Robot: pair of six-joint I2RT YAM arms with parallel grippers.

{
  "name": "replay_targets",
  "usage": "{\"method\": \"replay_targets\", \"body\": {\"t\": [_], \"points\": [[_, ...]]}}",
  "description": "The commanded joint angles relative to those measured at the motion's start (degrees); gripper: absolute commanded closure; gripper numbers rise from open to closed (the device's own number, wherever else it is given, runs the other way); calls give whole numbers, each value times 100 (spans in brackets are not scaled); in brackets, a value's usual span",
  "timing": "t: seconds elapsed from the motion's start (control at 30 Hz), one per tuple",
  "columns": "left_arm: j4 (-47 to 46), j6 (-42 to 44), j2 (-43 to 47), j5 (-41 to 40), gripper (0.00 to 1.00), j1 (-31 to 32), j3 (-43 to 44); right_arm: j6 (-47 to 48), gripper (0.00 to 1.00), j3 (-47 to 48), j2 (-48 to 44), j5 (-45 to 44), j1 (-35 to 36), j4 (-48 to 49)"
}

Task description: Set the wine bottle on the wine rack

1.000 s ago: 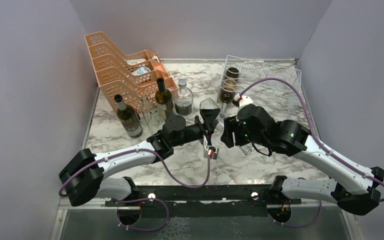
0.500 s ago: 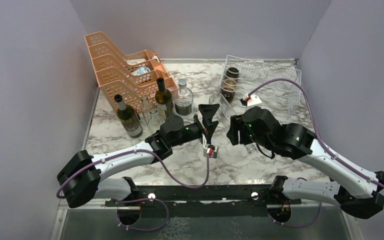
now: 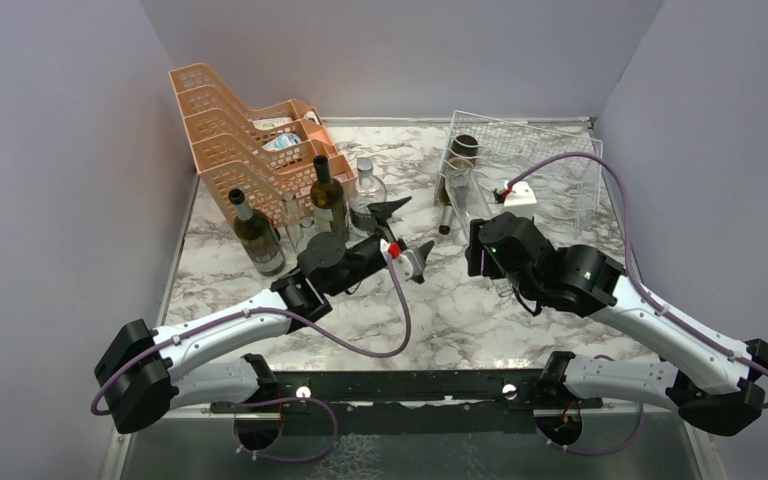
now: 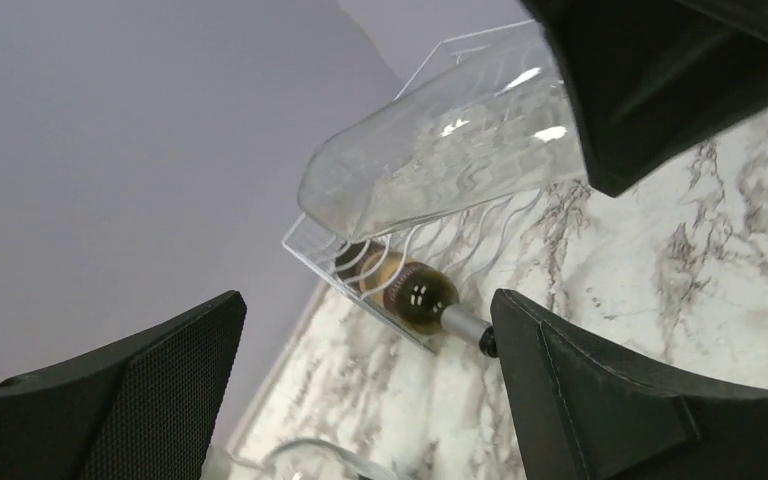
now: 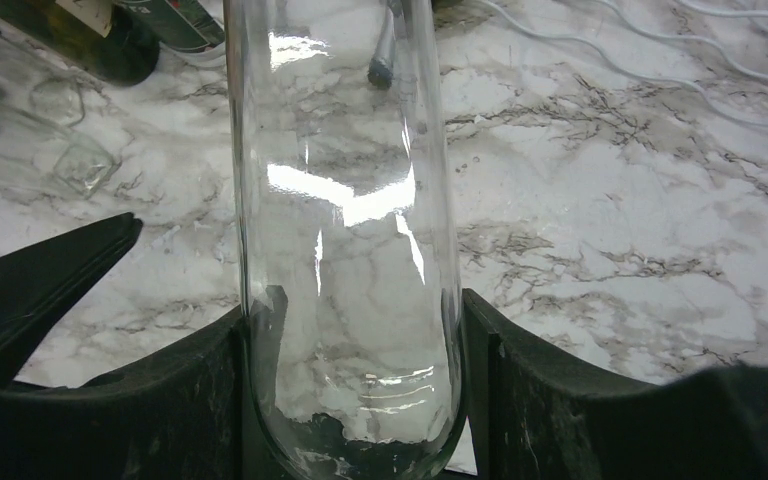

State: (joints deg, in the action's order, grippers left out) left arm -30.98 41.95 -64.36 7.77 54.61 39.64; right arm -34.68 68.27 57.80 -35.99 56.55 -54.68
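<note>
Clear glass, see-through from end to end: the wine bottle [image 5: 350, 230] is clamped in the right jaws, a black finger [image 5: 210, 400] pressed on each flank near its rounded end. The marble veins show straight through it, with bright glints down the wall, and nothing seems to be inside. From the left wrist camera the wine bottle [image 4: 440, 150] hangs tilted in the air, its free end dipping toward 8 o'clock.

The left jaws stand wide apart and hold nothing. The bottle sits beyond their tips, up at 1 o'clock in that view and not between them.

Just behind the bottle is the wine rack [image 3: 560, 185], white wavy wire at 1 o'clock on the surface [image 3: 460, 320]. A dark bottle [image 3: 457, 165] already lies in a cradle on its left side. Whether the glass touches the wire, I cannot tell.

Out at 11 o'clock are the orange trays [image 3: 250, 130]. In front of them stand two dark bottles [image 3: 257, 235] and a clear stoppered one [image 3: 365, 195].
</note>
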Motion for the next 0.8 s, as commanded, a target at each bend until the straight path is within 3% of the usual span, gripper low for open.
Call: {"method": "replay_targets", "body": {"t": [0.0, 0.13, 0.47, 0.77], "points": [[359, -1983, 261, -1148, 1, 28, 287, -57, 99, -81, 91, -192, -195, 498], [808, -2747, 457, -1539, 1, 32, 336, 123, 99, -425, 124, 532, -751, 923], [1268, -3165, 723, -1239, 1, 31, 413, 215, 99, -1767, 36, 1984, -2176, 1859], [934, -3530, 952, -1020, 1, 32, 304, 148, 99, -2380, 276, 2133, -3021, 2347]]}}
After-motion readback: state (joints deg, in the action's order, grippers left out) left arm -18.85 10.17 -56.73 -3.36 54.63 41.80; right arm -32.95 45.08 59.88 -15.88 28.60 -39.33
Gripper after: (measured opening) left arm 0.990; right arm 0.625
